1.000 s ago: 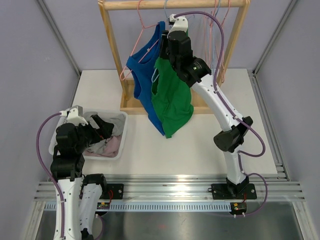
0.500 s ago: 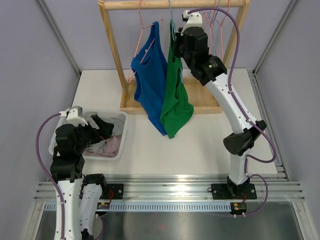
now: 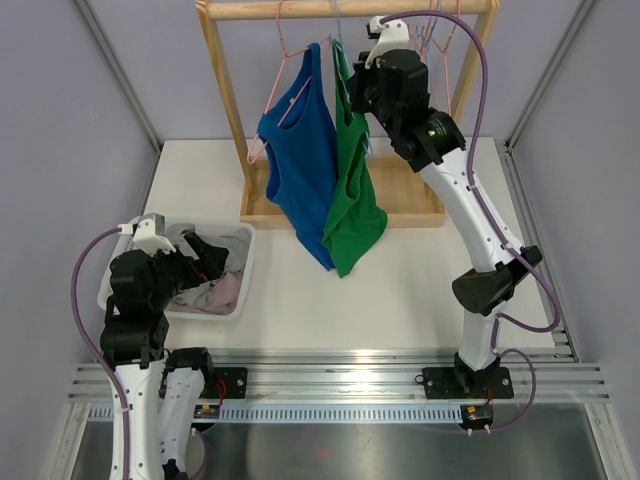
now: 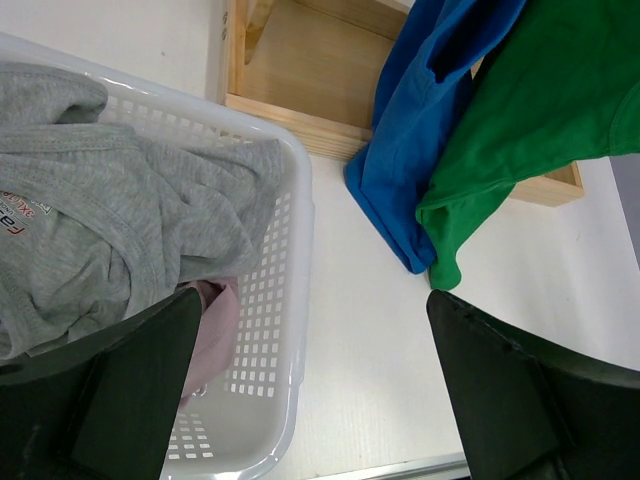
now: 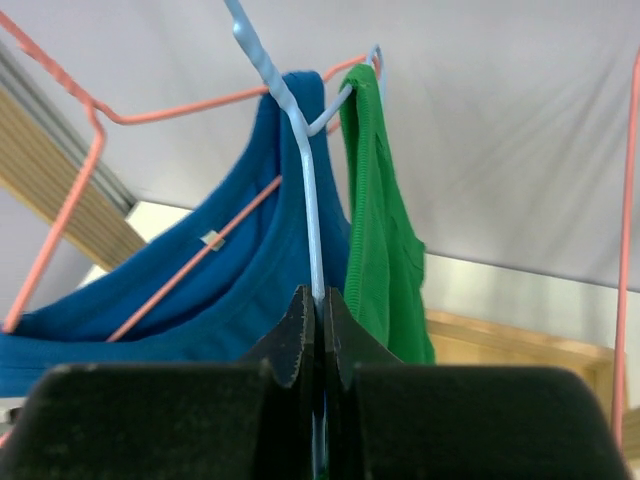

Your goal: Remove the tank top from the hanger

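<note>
Jaws of right gripper [image 5: 318, 305] sit clamped on pale hanger [image 5: 308, 190] wire. Green tank top [image 3: 355, 195] hangs off it ahead of and below the fingers, long axis vertical, straps up, hem down. Left gripper [image 4: 310, 320] gapes wide above basket [image 4: 295, 250].

Red print [image 4: 14, 212] on grey garment [image 4: 130, 215], unreadable

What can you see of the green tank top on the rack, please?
The green fabric tank top hangs limp and creased from a pale blue wire hanger on the wooden rack, one strap over the hanger's arm. It overlaps the blue tank top beside it. The right gripper has its jaws shut on the hanger wire, not the cloth.
</note>
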